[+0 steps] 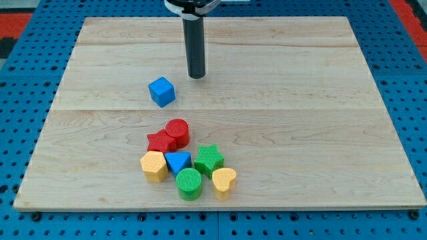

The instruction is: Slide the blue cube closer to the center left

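The blue cube (161, 91) sits on the wooden board (300, 100), left of the middle and a little toward the view's top. My tip (196, 76) is at the lower end of the dark rod, just to the right of the cube and slightly above it in the view, with a small gap between them. It touches no block.
A cluster of blocks lies below the cube: a red cylinder (177, 131), a red star (160, 142), a green star (209, 159), a blue triangle (177, 162), a yellow hexagon (154, 166), a green cylinder (189, 183), a yellow heart (224, 181).
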Motion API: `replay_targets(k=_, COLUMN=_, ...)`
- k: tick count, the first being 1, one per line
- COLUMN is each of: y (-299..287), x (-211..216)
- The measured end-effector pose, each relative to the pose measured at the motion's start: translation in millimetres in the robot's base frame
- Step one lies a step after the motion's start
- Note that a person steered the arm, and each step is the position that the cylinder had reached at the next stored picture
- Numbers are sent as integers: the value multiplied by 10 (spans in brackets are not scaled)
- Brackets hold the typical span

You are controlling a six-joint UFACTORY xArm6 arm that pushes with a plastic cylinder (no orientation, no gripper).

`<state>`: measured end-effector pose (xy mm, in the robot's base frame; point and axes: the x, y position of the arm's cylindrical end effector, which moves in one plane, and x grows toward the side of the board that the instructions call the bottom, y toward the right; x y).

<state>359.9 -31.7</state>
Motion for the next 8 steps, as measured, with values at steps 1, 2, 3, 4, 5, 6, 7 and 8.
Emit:
replay_targets(k=1, y=-37, x=-121)
replay_targets(k=2, y=224, x=-136)
replay_targets(k=3, y=303, x=178)
replay_targets(k=4, y=-124, x=369)
replay_targets(k=5, y=-157, x=431)
replay_targets(k=6, y=-352, x=439)
replay_targets(k=7, y=-721, x=463)
replay_targets(k=8, y=-684, x=449)
